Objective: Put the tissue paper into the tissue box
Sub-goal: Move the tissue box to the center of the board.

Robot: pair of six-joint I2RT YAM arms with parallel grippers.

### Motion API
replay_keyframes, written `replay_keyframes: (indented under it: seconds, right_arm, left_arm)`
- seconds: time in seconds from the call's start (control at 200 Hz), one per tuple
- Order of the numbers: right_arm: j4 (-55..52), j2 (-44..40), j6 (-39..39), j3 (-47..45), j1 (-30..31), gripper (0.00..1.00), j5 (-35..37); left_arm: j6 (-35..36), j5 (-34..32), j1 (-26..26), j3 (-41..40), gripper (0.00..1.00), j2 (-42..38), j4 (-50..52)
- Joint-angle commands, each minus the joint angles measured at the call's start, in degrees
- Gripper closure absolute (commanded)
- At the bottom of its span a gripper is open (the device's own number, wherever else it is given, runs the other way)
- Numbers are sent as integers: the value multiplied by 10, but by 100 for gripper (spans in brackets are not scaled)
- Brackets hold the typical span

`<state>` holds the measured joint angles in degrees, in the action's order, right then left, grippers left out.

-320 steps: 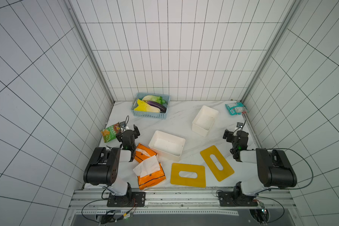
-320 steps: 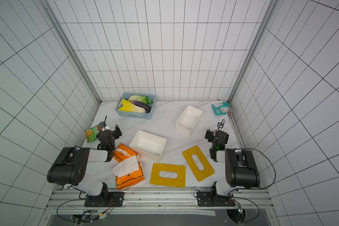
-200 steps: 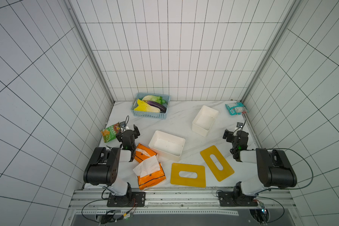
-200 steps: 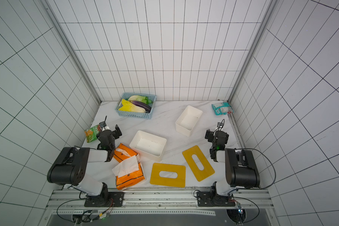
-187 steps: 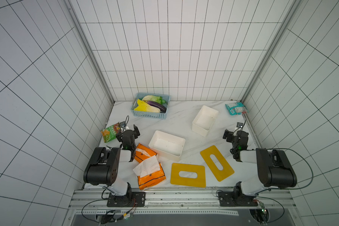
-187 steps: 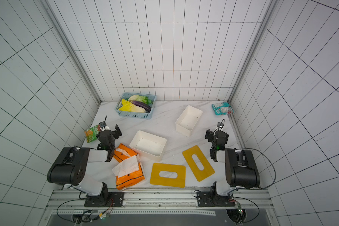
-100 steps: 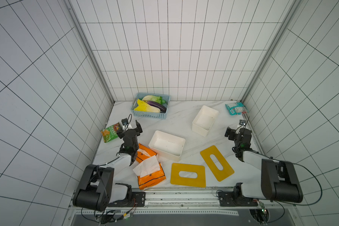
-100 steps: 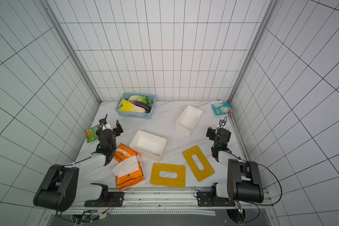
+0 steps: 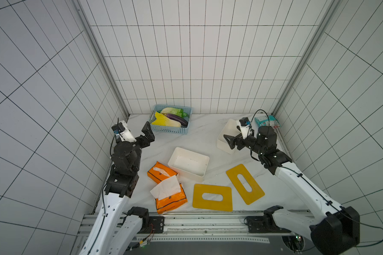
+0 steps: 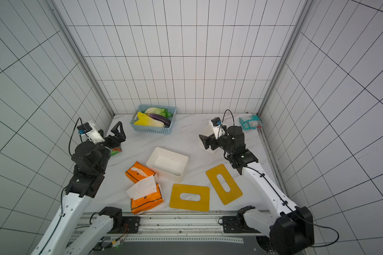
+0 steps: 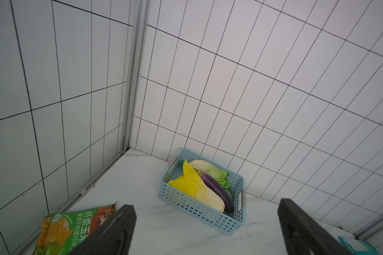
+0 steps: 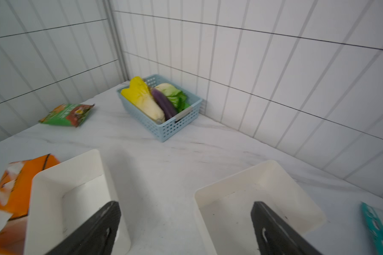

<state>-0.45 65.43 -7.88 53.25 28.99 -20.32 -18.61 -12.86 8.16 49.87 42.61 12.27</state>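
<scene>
While both hang empty, jaws wide apart: left gripper (image 9: pixel 146 137), right gripper (image 9: pixel 230 141).
Two orange tissue packs (image 9: pixel 172 199) lie behind left gripper, base-side; one white tissue box (image 9: pixel 186 172) between grippers, another under right gripper.

Wht tiled walls (image 9: pixel 197 66), marble tbl (image 9: pixel 199 136)

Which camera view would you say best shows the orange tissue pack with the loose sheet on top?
Both top views: the tissue pack lies whole and unobstructed, loose sheet included. The right wrist view catches only blurred orange packaging at its edge; which pack, I cannot tell. The left wrist view misses it.
</scene>
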Motion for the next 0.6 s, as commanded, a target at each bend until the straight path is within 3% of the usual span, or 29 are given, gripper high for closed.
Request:
replay_keyframes:
  seconds: [0.0, 0.135, 0.335, 0.6]
  right_arm:
    - [-102, 11, -53, 19, 72, 5, -46]
    - [-124, 35, -68, 29, 165, 9, -42]
    - [-147, 114, -69, 46, 264, 29, -6]
    - [-142, 211, -47, 77, 311, 40, 54]
  left_arm:
    - [46, 80, -9, 16, 1, -3, 141]
    - [43, 72, -19, 2, 2, -6, 181]
    - [1, 75, -21, -51, 2, -33, 169]
    - [-41, 47, -21, -98, 1, -103, 174]
